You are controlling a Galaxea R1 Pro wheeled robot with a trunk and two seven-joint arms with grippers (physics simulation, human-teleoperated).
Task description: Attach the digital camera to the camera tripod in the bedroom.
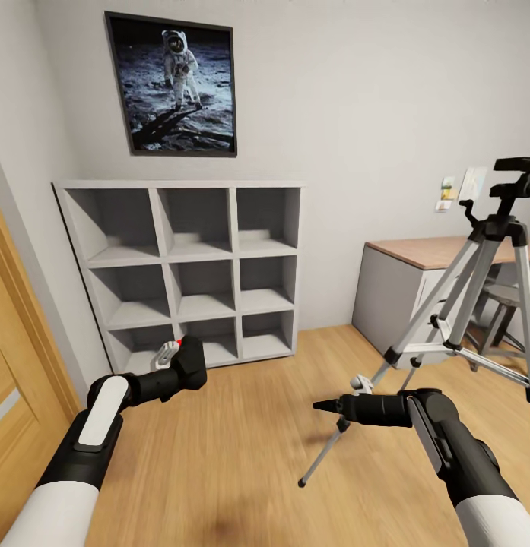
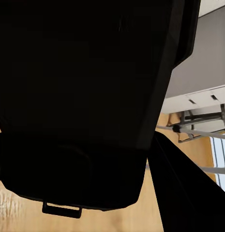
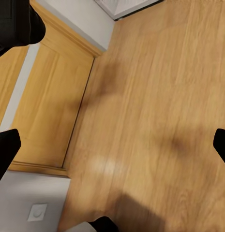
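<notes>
Left gripper (image 1: 190,357), lower left of the head frame: clamped on the digital camera (image 1: 190,363), black body with a red-and-white bit poking out on its left side. In the left wrist view the camera body (image 2: 88,96) blocks nearly everything, dark, with a small strap lug at its lower edge; slivers of desk front and tripod legs show past it at the right.

Right gripper (image 1: 323,406), lower centre-right of the head frame: pointing left, fingers spread wide open, seen edge-on, with nothing in them. In the right wrist view the dark finger edges sit at the frame borders, wide apart; it looks down on wood floor (image 3: 156,125) and a wooden door (image 3: 49,106).

Camera tripod (image 1: 477,289): right side of the head frame, standing on the plank floor, silver legs spread, black pan head at the upper right edge. One leg's foot lands lower centre, just below the right gripper. Camera and tripod are well apart.

Behind: grey cube shelving (image 1: 192,266) centre-left against the wall, astronaut picture (image 1: 173,83) above it, wood-topped desk (image 1: 424,254) right, behind the tripod. Wooden door at the left edge.
</notes>
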